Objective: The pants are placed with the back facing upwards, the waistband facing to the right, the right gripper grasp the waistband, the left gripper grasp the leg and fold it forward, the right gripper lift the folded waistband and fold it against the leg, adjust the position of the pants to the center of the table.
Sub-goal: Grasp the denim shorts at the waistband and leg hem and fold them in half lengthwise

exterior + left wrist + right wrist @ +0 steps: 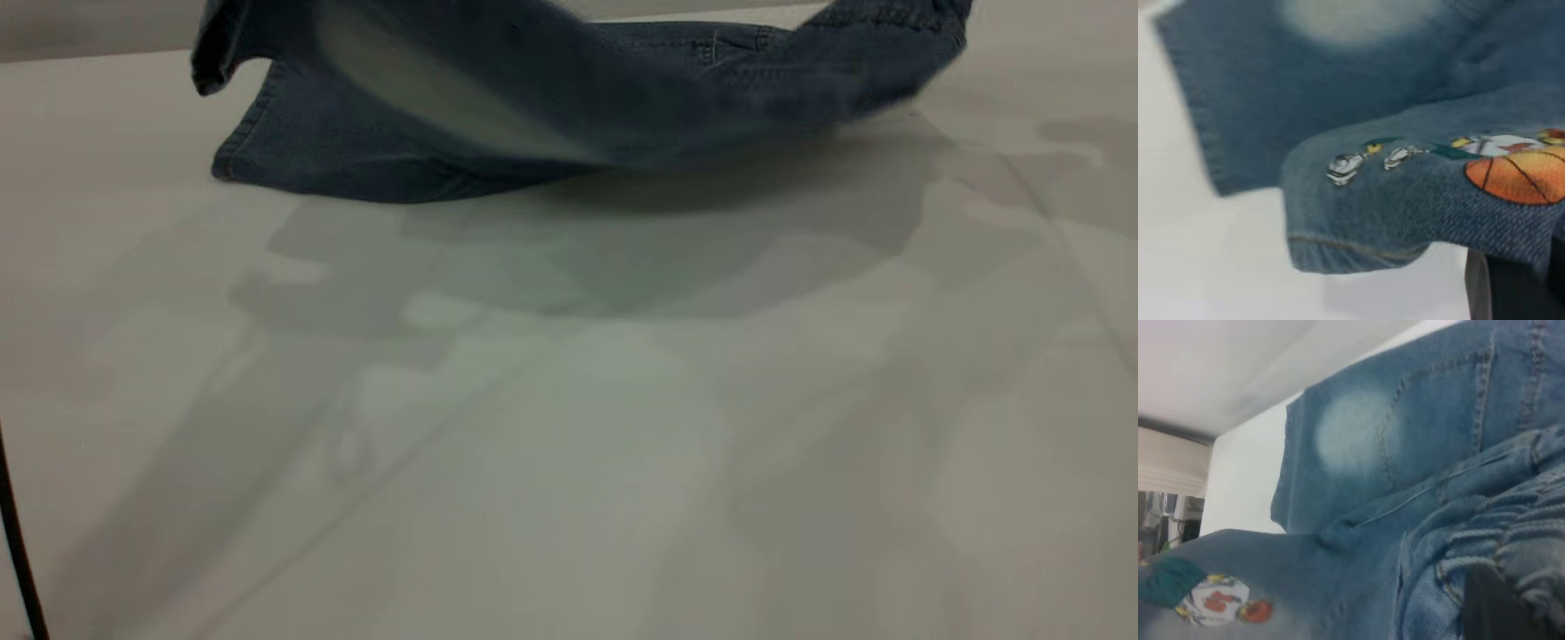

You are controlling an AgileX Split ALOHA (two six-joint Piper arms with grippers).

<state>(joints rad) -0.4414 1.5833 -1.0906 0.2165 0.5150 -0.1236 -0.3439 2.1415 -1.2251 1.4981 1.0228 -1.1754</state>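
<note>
Looking across the exterior view from the left, I see the pants (498, 116) hanging lifted at both ends along the top of the frame, their plain leg's hem (267, 164) resting on the table (569, 444) at upper left and the middle sagging toward the surface. On my left wrist view the leg (1425, 200) with the orange basketball print drapes over the left gripper (1511, 283) at the lower right corner, so its jaws look clenched on that leg. At lower right of my right wrist view, the gathered waistband (1498, 547) bunches around the right gripper (1495, 603), clamped on it.
</note>
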